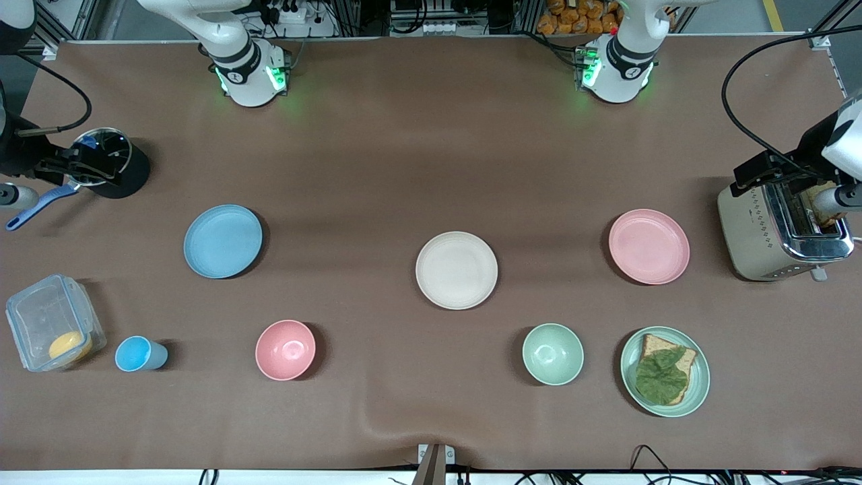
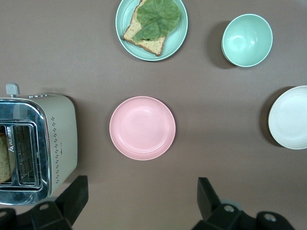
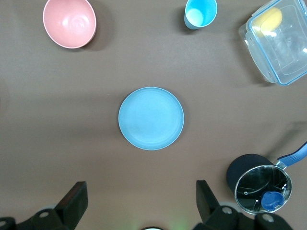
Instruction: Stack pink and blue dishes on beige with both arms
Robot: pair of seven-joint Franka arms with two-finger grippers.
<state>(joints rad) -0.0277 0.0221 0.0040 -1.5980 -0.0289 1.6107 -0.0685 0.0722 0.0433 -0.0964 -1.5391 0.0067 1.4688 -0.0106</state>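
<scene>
The cream-beige plate (image 1: 456, 270) lies mid-table and shows at the edge of the left wrist view (image 2: 290, 117). The pale pink plate (image 1: 649, 246) (image 2: 142, 128) lies toward the left arm's end. The light blue plate (image 1: 223, 241) (image 3: 151, 118) lies toward the right arm's end. All three are flat and bare. My left gripper (image 2: 142, 191) hangs open and high by the pink plate. My right gripper (image 3: 140, 194) hangs open likewise by the blue plate. Both grippers show in the front view.
A toaster (image 1: 781, 232) stands beside the pink plate. Nearer the camera are a green plate with bread and lettuce (image 1: 665, 370), a green bowl (image 1: 553, 353), a pink bowl (image 1: 285, 349), a blue cup (image 1: 138, 354) and a clear box (image 1: 54, 330). A black pot (image 1: 111, 165) stands at the right arm's end.
</scene>
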